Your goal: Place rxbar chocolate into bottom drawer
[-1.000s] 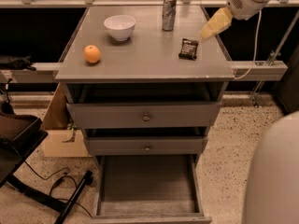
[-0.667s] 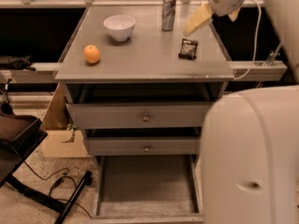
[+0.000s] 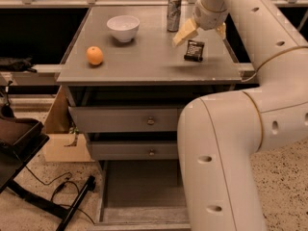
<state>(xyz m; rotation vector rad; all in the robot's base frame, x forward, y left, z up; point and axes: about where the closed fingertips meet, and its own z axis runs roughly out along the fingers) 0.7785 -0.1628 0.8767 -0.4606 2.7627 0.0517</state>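
Observation:
The rxbar chocolate [image 3: 194, 50], a small black wrapper with white print, lies flat on the right side of the grey cabinet top [image 3: 144, 64]. My gripper [image 3: 202, 32] hovers just behind and above it, open, with one yellow finger [image 3: 184, 32] to the bar's left and the other [image 3: 221, 30] to its right. It holds nothing. The bottom drawer [image 3: 139, 189] is pulled out at floor level, its grey floor bare. My white arm hides the drawer's right part.
On the cabinet top stand a silver can [image 3: 173, 12] right next to the gripper, a white bowl [image 3: 123, 27] and an orange [image 3: 95, 55]. The two upper knobbed drawers [image 3: 150, 121] are slightly out. A cardboard box [image 3: 60, 138] and black chair legs [image 3: 29, 177] are on the left.
My arm has swung in from the right and now fills the right foreground. The gripper has moved left and down to just above the rxbar. The bar has not moved.

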